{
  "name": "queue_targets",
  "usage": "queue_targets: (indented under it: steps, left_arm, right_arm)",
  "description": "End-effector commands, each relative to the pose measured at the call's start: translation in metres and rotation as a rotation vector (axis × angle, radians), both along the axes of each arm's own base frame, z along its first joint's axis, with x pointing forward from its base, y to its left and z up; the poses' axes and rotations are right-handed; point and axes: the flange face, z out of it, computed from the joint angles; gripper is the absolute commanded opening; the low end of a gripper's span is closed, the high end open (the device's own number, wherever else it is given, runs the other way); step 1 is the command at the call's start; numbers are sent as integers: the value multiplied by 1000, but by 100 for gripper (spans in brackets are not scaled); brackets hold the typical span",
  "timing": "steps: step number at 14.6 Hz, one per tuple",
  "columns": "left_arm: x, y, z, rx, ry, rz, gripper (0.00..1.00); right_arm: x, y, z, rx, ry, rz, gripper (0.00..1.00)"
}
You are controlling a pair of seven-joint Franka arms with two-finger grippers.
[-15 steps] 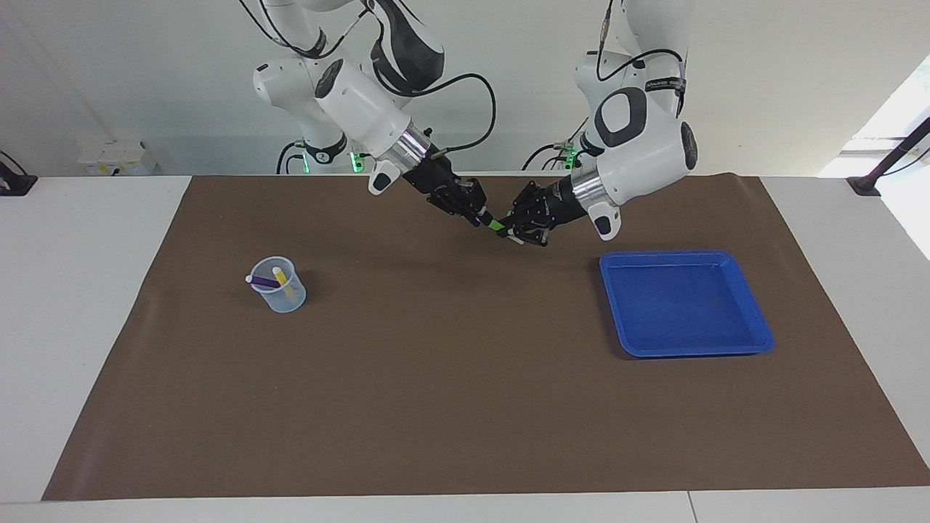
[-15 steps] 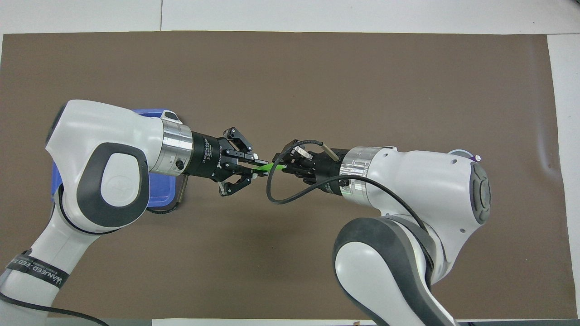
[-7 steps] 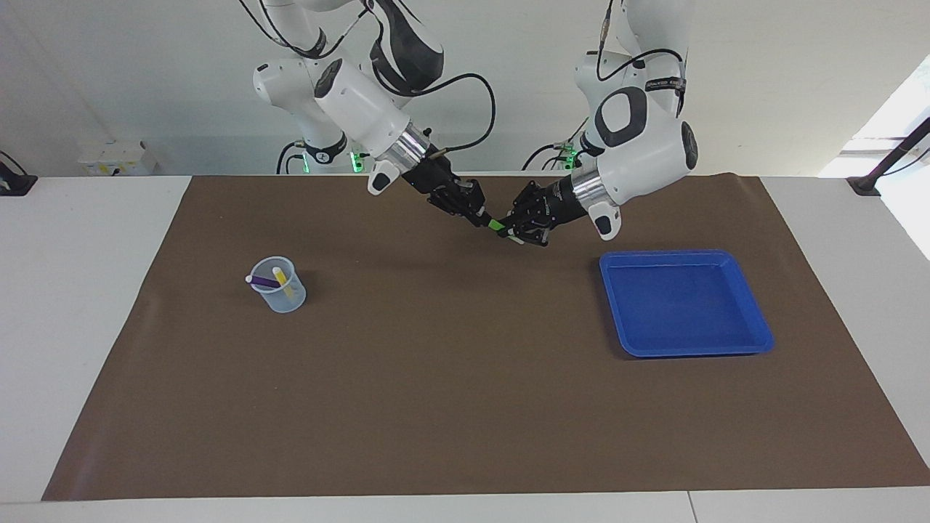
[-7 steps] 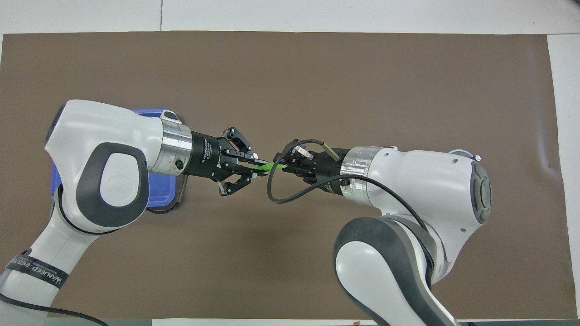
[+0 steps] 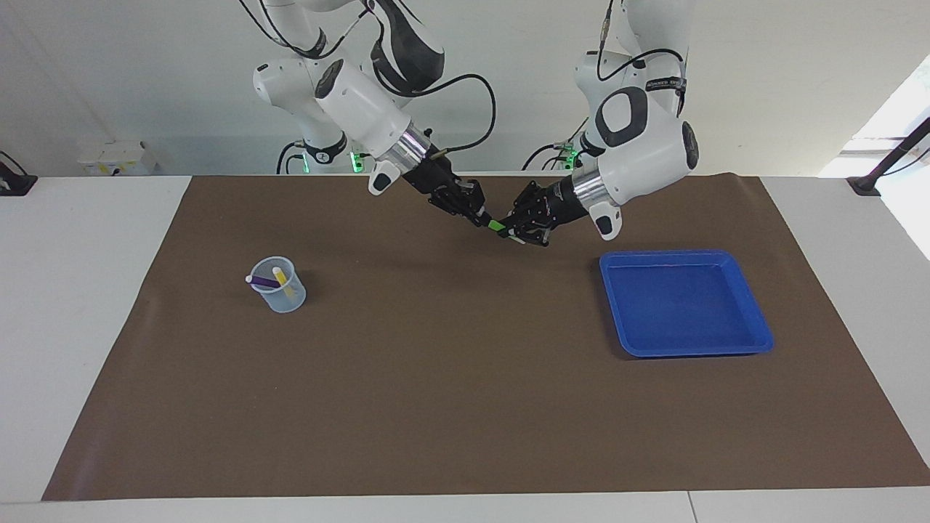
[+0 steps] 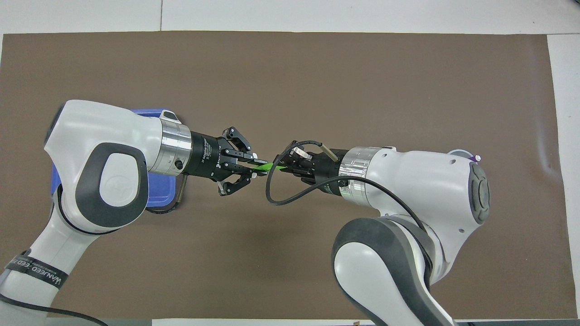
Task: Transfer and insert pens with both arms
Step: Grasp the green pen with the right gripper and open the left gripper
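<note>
Green pen [image 5: 496,225], one item, aloft over the brown mat [image 5: 465,407], clenched at one end by the left gripper [image 5: 514,231] and at the other by the right gripper [image 5: 481,216]. Purple pen [image 5: 263,281] and yellow pen [image 5: 283,282], standing in a clear cup [image 5: 280,290] toward the right arm's end. Blue tray [image 5: 734,349], toward the left arm's end.

White table [image 5: 87,305], mostly covered by large brown paper-like mat [image 5: 450,378]. On mat toward left arm's end: shallow blue plastic square tray [image 5: 755,341], flat on mat, nothing visible in it; in overhead view mostly hidden under left arm, only a blue corner showing [image 6: 158,199]. On mat toward right arm's end: small clear plastic beaker [image 5: 287,299], upright, well apart from tray, a little farther from robots than tray's nearer edge. Bare white tabletop strips at both ends and along edge farthest from robots. Wide bare stretch of mat between beaker and tray.
</note>
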Motion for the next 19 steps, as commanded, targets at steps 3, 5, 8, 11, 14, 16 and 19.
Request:
queue_targets:
  steps: [3, 5, 8, 11, 14, 16, 19]
  left_arm:
    - [-6, 3, 12, -21, -15, 31, 100]
    - [-5, 5, 15, -22, -23, 34, 100]
    - [0, 8, 20, -15, -59, 40, 100]
    - [4, 9, 24, 16, -101, 42, 100]
    - [10, 14, 31, 69, -149, 15, 100]
    - [14, 20, 33, 109, -186, -1, 100]
    - [20, 28, 42, 177, -267, -77, 100]
  right_arm:
    - [4, -12, -3, -6, -1, 52, 0]
    - [5, -20, -3, -11, 2, 84, 0]
    - [14, -55, 3, -95, 10, 254, 0]
    - [32, -104, 24, -239, -27, 513, 0]
    - [52, -179, 52, -371, -81, 787, 0]
    - [62, -215, 62, -490, -131, 1000, 0]
    - [59, -232, 52, -689, -173, 1362, 0]
